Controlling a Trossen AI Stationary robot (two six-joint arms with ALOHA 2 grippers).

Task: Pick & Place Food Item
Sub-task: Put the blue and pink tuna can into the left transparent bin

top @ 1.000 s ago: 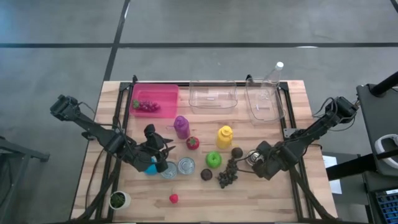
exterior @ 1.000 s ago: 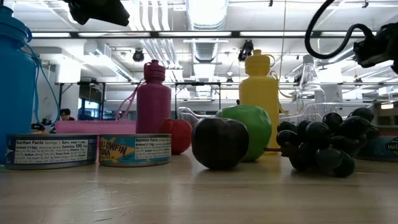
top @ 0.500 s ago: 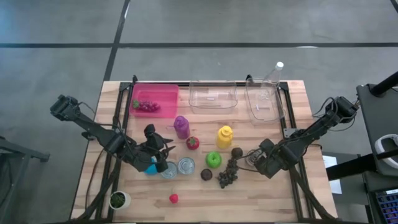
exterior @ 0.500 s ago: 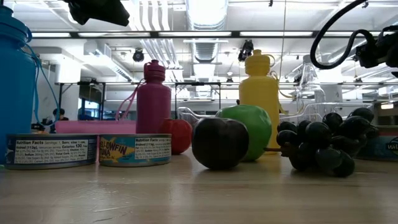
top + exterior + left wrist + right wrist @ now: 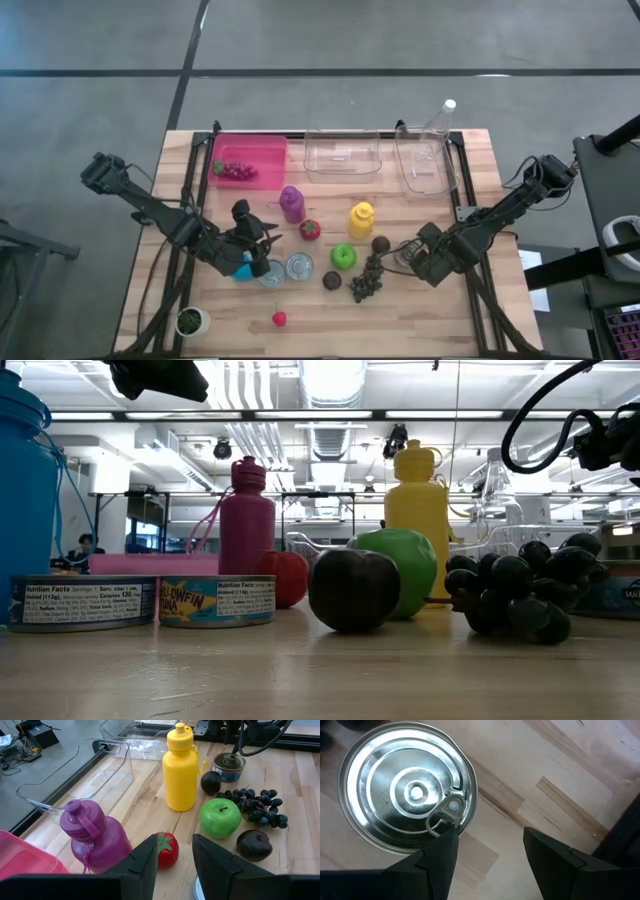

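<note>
the right gripper (image 5: 490,852) is hovering over a can (image 5: 407,787) on the desk (image 5: 560,785), fingers parted and empty. the can is looking stiff, smooth and weighty; gripping across its rim should suit. the left gripper (image 5: 172,860) is waiting, parted, empty. the pink bin (image 5: 250,158) is holding grapes (image 5: 234,171); the middle clear bin is looking empty, the right one is holding a clear bottle.

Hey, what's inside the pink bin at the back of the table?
A bunch of dark red grapes lies inside the pink bin. Whatever sits beneath the grapes is covered.
</note>
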